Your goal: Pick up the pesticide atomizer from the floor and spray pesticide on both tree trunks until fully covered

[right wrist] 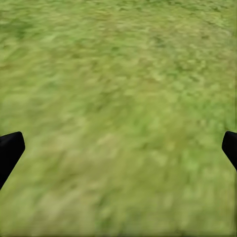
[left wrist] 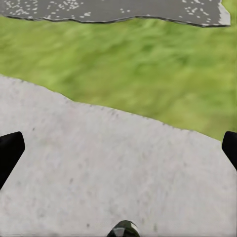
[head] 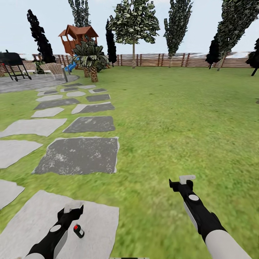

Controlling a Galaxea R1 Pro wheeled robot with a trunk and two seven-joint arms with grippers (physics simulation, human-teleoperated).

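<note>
Grass, blurry and green, is the floor [head: 172,136] under our right arm. Nearest to us, the small dark pesticide atomizer with the red spot on top [head: 78,230] stands upright on a pale grey stepping stone [head: 43,219], just beside our left gripper [head: 73,207] and on its inner side. In the left wrist view we see the atomizer's top [left wrist: 123,230] at the frame edge, with our two black fingertips [left wrist: 10,150] far out at either side, so the jaws stand wide and hold nothing. Our right gripper [head: 187,178] hangs over bare grass, well apart from the atomizer; its black fingertips [right wrist: 10,150] also sit at the frame's sides in the right wrist view, jaws wide and empty, with grass [right wrist: 118,108] between them.

Beyond our left gripper a dark grey square stepping stone [head: 80,155] lies in the lawn, and more grey stones [head: 90,124] trail away towards a paved patch with a black barbecue grill [head: 13,64] and wicker chairs [head: 54,69]. A short palm [head: 91,57] and a red-brown wooden playhouse [head: 77,37] stand behind that. Farthest off, a brown slatted wooden fence [head: 162,59] closes the garden, with a green-leaved tree [head: 133,21] in front of it and tall dark trees [head: 178,21] along it. We can make out some of their trunks at this distance.
</note>
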